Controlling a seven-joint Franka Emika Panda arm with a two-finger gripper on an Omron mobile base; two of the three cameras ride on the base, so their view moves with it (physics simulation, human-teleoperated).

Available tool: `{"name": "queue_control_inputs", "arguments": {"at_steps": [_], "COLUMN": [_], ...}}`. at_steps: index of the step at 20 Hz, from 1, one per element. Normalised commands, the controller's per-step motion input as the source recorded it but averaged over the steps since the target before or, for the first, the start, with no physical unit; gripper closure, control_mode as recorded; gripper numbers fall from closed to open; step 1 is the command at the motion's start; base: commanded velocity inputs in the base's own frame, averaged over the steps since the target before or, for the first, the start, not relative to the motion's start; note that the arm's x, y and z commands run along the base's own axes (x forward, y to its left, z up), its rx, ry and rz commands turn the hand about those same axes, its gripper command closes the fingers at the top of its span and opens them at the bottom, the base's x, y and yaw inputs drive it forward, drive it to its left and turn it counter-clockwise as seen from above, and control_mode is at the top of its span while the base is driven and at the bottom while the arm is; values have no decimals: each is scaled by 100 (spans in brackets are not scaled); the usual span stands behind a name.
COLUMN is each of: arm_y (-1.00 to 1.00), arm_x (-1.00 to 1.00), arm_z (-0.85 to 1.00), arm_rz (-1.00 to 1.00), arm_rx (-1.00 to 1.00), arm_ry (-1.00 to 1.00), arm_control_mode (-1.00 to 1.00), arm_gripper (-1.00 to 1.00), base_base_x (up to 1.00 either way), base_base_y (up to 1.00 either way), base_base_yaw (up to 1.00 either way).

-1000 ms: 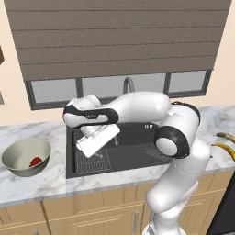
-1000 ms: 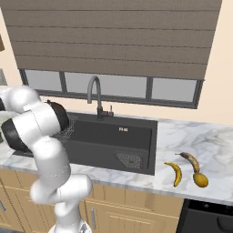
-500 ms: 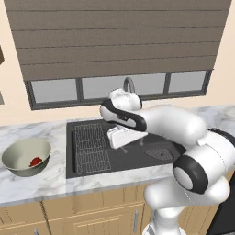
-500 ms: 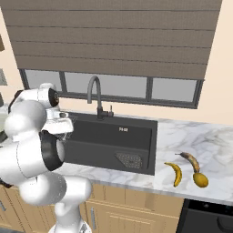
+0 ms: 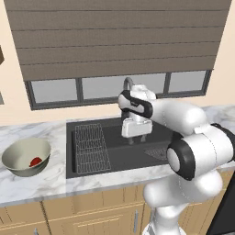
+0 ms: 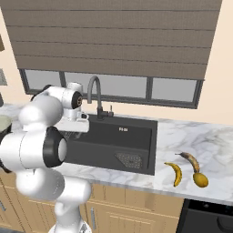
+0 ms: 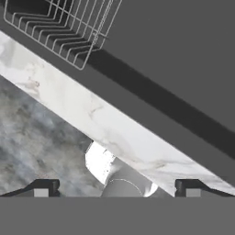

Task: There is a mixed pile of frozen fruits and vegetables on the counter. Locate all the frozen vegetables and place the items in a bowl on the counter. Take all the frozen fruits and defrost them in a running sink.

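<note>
- Since a second earlier, your arm had swung from over the wire rack (image 5: 92, 147) on the sink's left toward the middle of the sink (image 5: 119, 151), so the gripper (image 5: 136, 137) hung above the basin in front of the tap (image 6: 94, 93).
- Your jaws stood wide apart with nothing between them; in the hand view the two fingertips (image 7: 41, 187) sat far to either side, above the front edge of the counter (image 7: 105, 124).
- You had one red vegetable (image 5: 36, 161) lying inside the bowl (image 5: 18, 153), which sat on the counter left of the sink.
- You had two bananas (image 6: 175, 173) lying on the counter right of the sink, close together, with the yellow vegetable (image 6: 200, 179) just beside the darker-tipped one.
- You could not tell from these views whether the tap was running.
- You should expect the yellow piece to be light, hard and probably slick, and apt to roll; I judge a grip across its widest middle from above safest.
- You should expect each banana to be stiff and light; I judge closing across the thick middle of the curve better than at a tapered tip.
</note>
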Motion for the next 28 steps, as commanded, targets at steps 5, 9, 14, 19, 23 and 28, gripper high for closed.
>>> {"name": "queue_control_inputs", "arguments": {"at_steps": [5,9,14,19,23,28], "arm_y": [-65,-69,-81,-85,-73,-88], "arm_x": [39,-4,-40,-35,-28,-33], "arm_z": [-4,-1,0,6,40,41], "arm_rz": [19,12,-2,-5,-8,-7], "arm_rx": [0,0,-1,-2,-1,-1], "arm_ry": [2,-1,-3,0,2,1], "arm_control_mode": [-100,-100,-100,-100,-100,-100], "arm_gripper": [-100,-100,-100,-100,-100,-100], "base_base_x": [0,0,0,0,0,0], "base_base_y": [0,0,0,0,0,0], "base_base_yaw": [0,0,0,0,0,0]}}
